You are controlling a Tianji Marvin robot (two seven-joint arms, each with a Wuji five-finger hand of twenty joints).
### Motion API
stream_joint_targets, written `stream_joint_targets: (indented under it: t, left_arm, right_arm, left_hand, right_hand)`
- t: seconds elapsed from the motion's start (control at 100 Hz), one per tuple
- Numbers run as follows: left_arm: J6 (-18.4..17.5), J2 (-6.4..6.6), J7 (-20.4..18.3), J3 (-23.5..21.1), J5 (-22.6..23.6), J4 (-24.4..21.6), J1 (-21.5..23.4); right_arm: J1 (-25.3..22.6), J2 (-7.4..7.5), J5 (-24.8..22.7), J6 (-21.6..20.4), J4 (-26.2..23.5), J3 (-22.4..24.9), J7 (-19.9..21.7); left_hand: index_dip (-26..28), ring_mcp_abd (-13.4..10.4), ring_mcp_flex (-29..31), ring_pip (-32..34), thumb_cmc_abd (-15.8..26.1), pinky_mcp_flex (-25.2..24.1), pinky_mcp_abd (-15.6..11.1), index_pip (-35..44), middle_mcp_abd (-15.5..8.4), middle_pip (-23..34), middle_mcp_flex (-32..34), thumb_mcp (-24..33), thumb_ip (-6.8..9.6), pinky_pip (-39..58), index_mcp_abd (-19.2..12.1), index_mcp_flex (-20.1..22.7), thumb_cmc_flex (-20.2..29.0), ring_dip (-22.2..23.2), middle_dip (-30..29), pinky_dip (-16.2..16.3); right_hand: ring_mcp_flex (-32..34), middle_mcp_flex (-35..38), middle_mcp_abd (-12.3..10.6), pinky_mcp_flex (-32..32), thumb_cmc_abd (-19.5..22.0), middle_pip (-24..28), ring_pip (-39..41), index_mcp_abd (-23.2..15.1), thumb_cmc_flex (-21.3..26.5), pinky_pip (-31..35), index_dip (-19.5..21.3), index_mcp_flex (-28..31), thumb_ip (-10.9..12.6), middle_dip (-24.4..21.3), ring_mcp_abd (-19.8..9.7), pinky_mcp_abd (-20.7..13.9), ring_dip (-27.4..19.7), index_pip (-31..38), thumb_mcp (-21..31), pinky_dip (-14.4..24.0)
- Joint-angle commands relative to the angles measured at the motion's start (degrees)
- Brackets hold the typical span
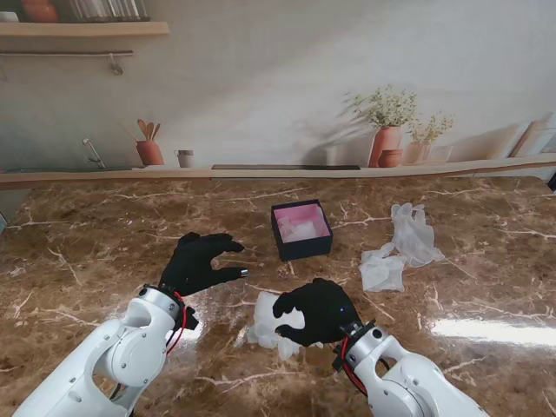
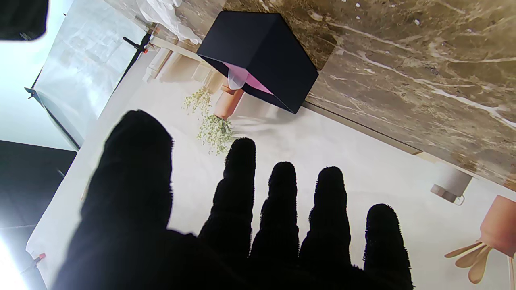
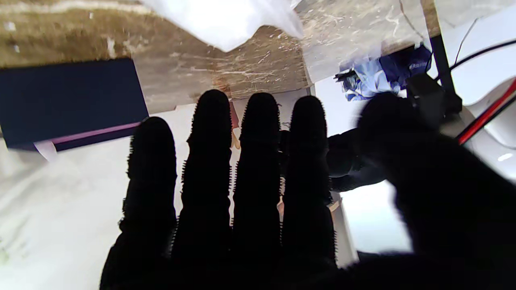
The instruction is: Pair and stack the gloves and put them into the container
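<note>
— Two gloves (image 1: 401, 248) are lying right of the container (image 1: 301, 230); another glove (image 1: 265, 328) is sitting nearer to me, under the right hand (image 1: 317, 310).
— Room around the box?
— Bare table (image 1: 104, 234) on its left.
— Hands?
— Right hand is above the near glove. Left hand (image 1: 198, 261) is hovering, fingers spread, holding nothing.

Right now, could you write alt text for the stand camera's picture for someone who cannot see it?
The robot's black right hand hovers over a translucent glove on a brown marble table, the left hand open beside it. Farther off sit a dark box with pink lining and more gloves to its right.
</note>
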Motion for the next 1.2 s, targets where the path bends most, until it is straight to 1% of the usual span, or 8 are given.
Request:
stream_joint_targets:
  t: [0.0,0.08,0.21,0.32,0.59,0.89,1.06,1.19]
  left_arm:
    - [-0.2,0.04,0.4,-0.2,0.2,-0.4,0.4]
    - [-0.3,0.03,0.5,-0.4,0.3,-0.6,0.5]
    - [-0.6,0.01,0.8,-0.7,0.5,-0.8,0.7]
    - [-0.8,-0.01,1.0,-1.0,0.6,-0.8,0.9]
    - [-1.1,0.10,0.6,-1.7,0.6,-1.0,1.4]
    - [-0.9,0.07,0.5,-1.1,0.3,-1.1,1.5]
    - [-1.0,0.10,0.3,-1.2,0.2,-1.1,1.5]
    - [-1.0,0.13,0.1,-1.5,0.1,-1.3,1.7]
  right_arm:
    - [3.1,0.16,-0.9,-0.6,0.1,-0.1,1.3]
    - [7.2,0.26,-2.2,-1.4,2.5,-1.6,0.3]
    - [14.7,0.73,-4.7,-4.2,8.3,-6.0,-1.1]
    - [20.3,1.16,-5.5,-6.8,13.2,-10.3,-0.8]
    - [26.9,1.74,-4.7,-9.0,19.9,-18.5,1.6]
    - [32.7,2.28,-2.7,-7.3,22.5,-26.4,9.0]
    - [36.8,2.28,-2.8,-3.8,25.0,-32.4,9.4]
    - [38.2,2.35,-5.0,-0.7,26.0,-35.3,7.1]
  left_hand:
    - [0.3,-2.5,-1.9,-2.1,1.8,-0.9,0.4,-0.3,-1.1,-1.5,-0.3,-2.5,1.66,-1.7,-1.7,0.5,1.0,-0.8,-0.7,0.9]
    - [0.3,-2.6,-1.9,-2.1,1.9,-0.9,0.5,-0.3,-1.1,-1.4,-0.3,-2.7,1.68,-1.8,-1.8,0.5,1.1,-0.8,-0.7,1.0]
    - [0.4,-2.6,-1.8,-2.1,1.9,-0.9,0.5,-0.3,-1.1,-1.4,-0.1,-3.0,1.71,-1.8,-1.8,0.6,1.2,-0.8,-0.7,1.1]
    - [0.4,-2.6,-1.7,-2.0,1.9,-0.9,0.6,-0.1,-1.2,-1.4,-0.1,-3.2,1.73,-1.8,-1.9,0.8,1.4,-0.7,-0.7,1.2]
    - [0.4,-2.5,-1.7,-2.0,2.1,-0.9,0.7,-0.2,-1.2,-1.4,0.1,-3.7,1.79,-1.9,-1.6,0.7,1.7,-0.7,-0.7,1.2]
    - [0.3,-2.5,-1.8,-2.0,2.4,-1.0,0.7,-0.3,-1.4,-1.4,0.0,-4.2,1.84,-2.0,-1.6,0.7,1.9,-0.8,-0.7,1.2]
    - [0.3,-2.6,-1.6,-2.0,2.5,-1.0,0.8,-0.3,-1.4,-1.5,0.0,-4.6,1.87,-2.2,-1.6,0.8,2.1,-0.8,-0.7,1.2]
    - [0.3,-2.6,-1.7,-2.1,2.6,-0.9,0.9,-0.3,-1.4,-1.6,0.0,-4.8,1.88,-2.1,-1.7,0.8,2.1,-0.8,-0.7,1.3]
  right_hand:
    - [1.4,1.4,-1.3,-0.2,-2.6,-0.2,-1.1,-2.0,5.7,-2.0,-5.0,-3.4,-3.5,3.2,-1.6,0.1,-1.5,6.4,7.1,-1.0]
    - [1.6,2.1,-2.0,0.2,-4.5,-2.9,-2.9,-2.5,13.8,-4.3,-5.1,-1.8,-5.6,4.5,-2.2,-0.1,-1.0,4.0,11.3,-2.3]
    - [0.7,-1.0,-3.3,-0.1,-7.0,-4.3,-9.2,-1.6,18.3,-8.3,2.8,0.5,-5.1,1.3,-3.4,-1.4,-0.7,-9.2,14.6,-4.0]
    - [-2.3,-5.9,-3.8,-1.2,-8.1,-5.6,-13.3,-1.2,15.3,-11.3,3.2,-2.8,1.8,-6.7,-5.3,-2.0,-8.0,-14.7,16.8,-4.6]
    - [-13.8,-20.3,-2.0,-7.0,-10.2,-11.4,-19.9,1.1,12.4,-15.7,-1.7,-15.0,1.1,-12.0,-5.4,-1.1,-13.3,-23.1,13.1,-4.3]
    - [-25.6,-36.5,0.3,-11.4,-10.0,-14.4,-22.7,3.5,9.3,-20.7,-4.9,-27.1,0.6,-19.6,-3.1,-1.1,-18.5,-33.5,6.8,-1.9]
    - [-25.6,-38.5,1.0,-12.8,-9.9,-11.7,-19.4,9.0,7.5,-21.9,-3.5,-31.8,0.4,-19.2,-3.3,-2.0,-16.5,-36.9,4.2,-0.5]
    - [-21.2,-32.0,-2.2,-11.5,-11.3,0.6,-8.9,12.6,6.3,-20.8,1.1,-31.5,0.0,-7.0,-4.6,-3.0,-7.8,-36.5,4.9,1.2]
